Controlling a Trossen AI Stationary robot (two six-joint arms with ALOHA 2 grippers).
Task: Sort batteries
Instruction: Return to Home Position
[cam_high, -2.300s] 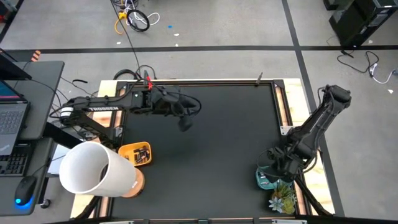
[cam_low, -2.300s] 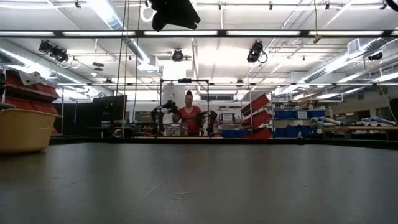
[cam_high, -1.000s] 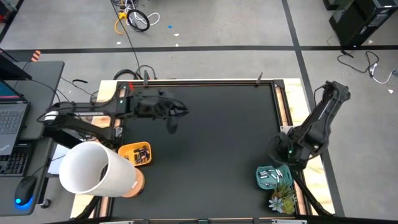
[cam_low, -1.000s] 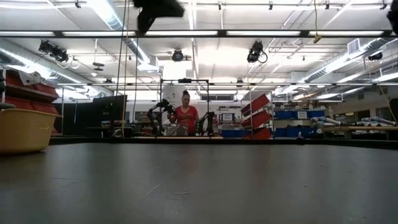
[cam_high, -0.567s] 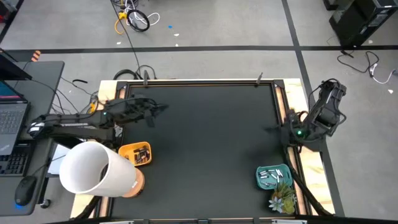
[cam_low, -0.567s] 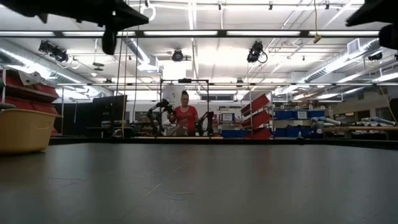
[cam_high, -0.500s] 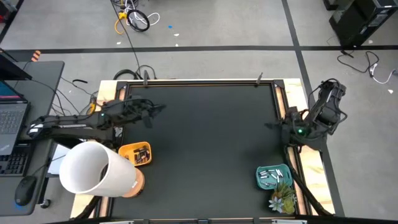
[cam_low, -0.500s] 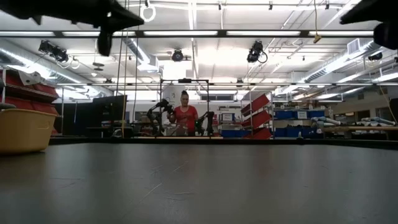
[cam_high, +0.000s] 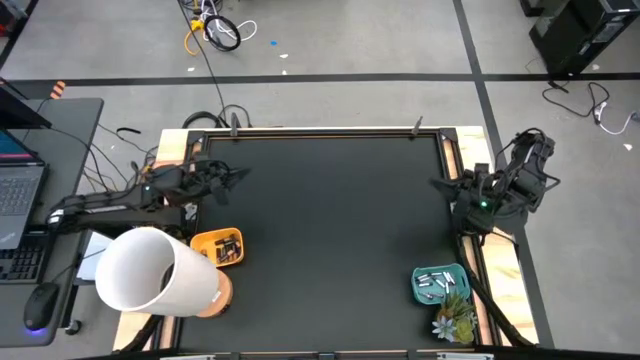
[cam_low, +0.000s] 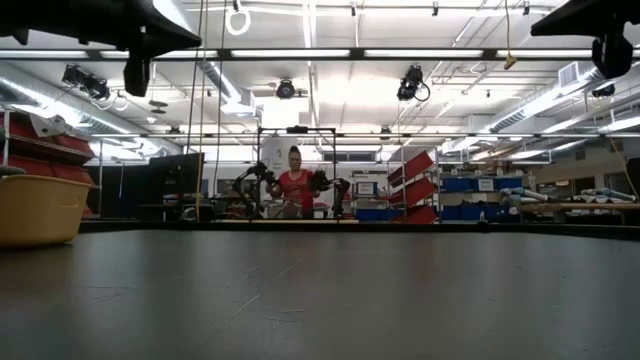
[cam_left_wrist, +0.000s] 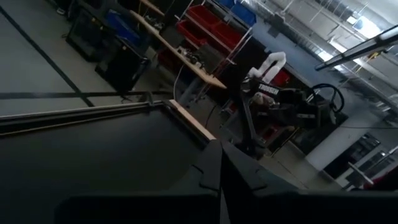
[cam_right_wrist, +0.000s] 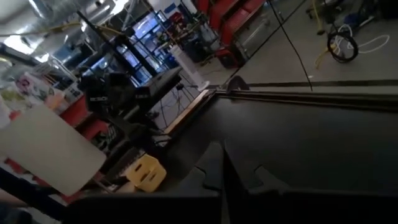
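Over the left edge of the worktop (cam_high: 330, 230), near its far corner: left gripper (cam_high: 228, 176), held up off the surface, fingers pressed together; over the right edge, nearer the far corner: right gripper (cam_high: 438, 184), also raised, fingers likewise pressed together; between the two, a wide stretch of black surface; silver batteries (cam_high: 436, 283) in the green bin (cam_high: 421, 272) at the near right corner, well apart from the right fingers; dark batteries (cam_high: 229, 249) in the yellow bin (cam_high: 203, 241) at the left edge, near the left fingers.

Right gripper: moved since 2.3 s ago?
Yes. The right gripper has left the green bin and drawn back toward the far side, by the right edge of the table.
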